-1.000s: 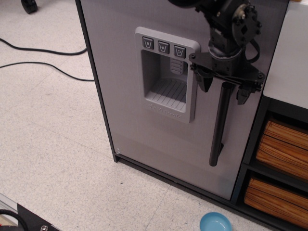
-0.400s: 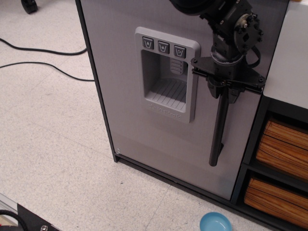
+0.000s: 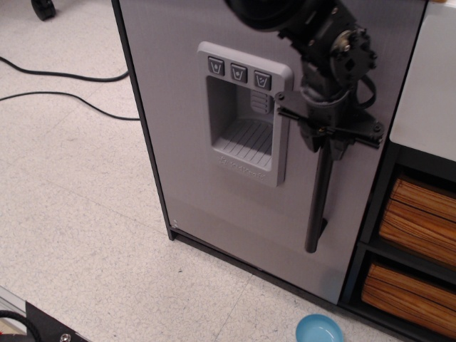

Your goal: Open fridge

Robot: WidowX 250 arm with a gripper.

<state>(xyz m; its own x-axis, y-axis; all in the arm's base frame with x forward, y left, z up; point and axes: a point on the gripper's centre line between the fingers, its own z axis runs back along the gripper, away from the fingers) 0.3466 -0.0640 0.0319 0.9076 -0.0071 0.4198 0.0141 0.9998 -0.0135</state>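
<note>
The fridge (image 3: pixel 192 128) is a tall grey box with a dark frame and a flat grey door. A recessed dispenser panel (image 3: pixel 242 114) with three buttons sits mid-door. A long vertical black bar handle (image 3: pixel 318 196) runs down the door's right side. My black gripper (image 3: pixel 326 140) comes in from the top and is shut on the upper part of the handle. The door's right edge stands slightly out from the frame.
A dark shelf unit with wood-grain drawers (image 3: pixel 417 221) stands right of the fridge under a white top (image 3: pixel 427 85). A blue bowl (image 3: pixel 319 330) lies on the floor at the bottom. Black cables (image 3: pixel 64 85) cross the tiled floor at left.
My gripper closed on the handle, then shifted left and slightly down with it. The door, panel and handle moved a little left, as the door swung slightly out.
</note>
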